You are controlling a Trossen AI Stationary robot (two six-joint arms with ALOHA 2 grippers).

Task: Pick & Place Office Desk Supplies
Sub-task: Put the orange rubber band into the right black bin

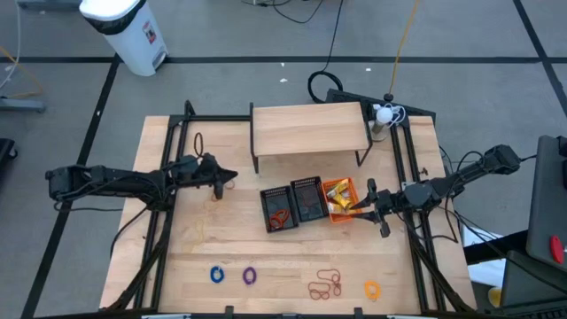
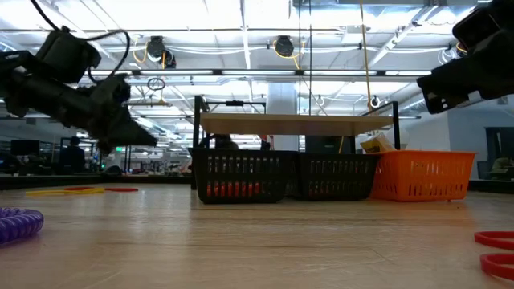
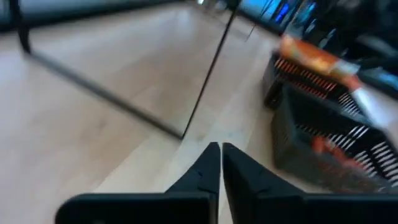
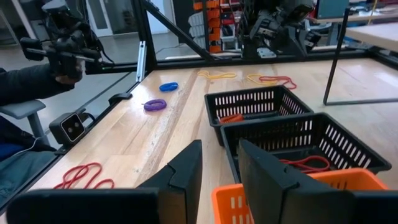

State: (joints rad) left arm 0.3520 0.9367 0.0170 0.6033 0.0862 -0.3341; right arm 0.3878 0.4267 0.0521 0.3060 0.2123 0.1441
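The office desk supplies lie in two groups. Loose on the table's near edge are a blue ring [image 1: 217, 275], a purple ring [image 1: 249, 276], red elastic loops [image 1: 325, 285] and a yellow ring [image 1: 372, 289]. More loops rest near the left arm, by the table's left side [image 4: 217, 75]. Already sorted items sit in three baskets at table centre: a black basket [image 1: 278, 209] holding red loops, a second black basket [image 1: 308, 198] beside it, and an orange basket [image 1: 340, 199] holding yellow pieces.

The right gripper [image 1: 370, 206] hovers at the orange basket's right edge, fingers spread, nothing between them. The left gripper [image 1: 220, 178] hangs above loops on the wood, well apart from the baskets, fingers pressed together and empty.

Judged step: release is complete at the orange basket; the next pick is due. Lift the right gripper clear of the basket rim before travelling. Approach thin loops vertically and close low, since flat elastic slips out easily.

The surface is pale wood with a raised wooden shelf [image 1: 309, 129] behind the baskets. A white bin [image 1: 124, 31] stands on the grey floor beyond.
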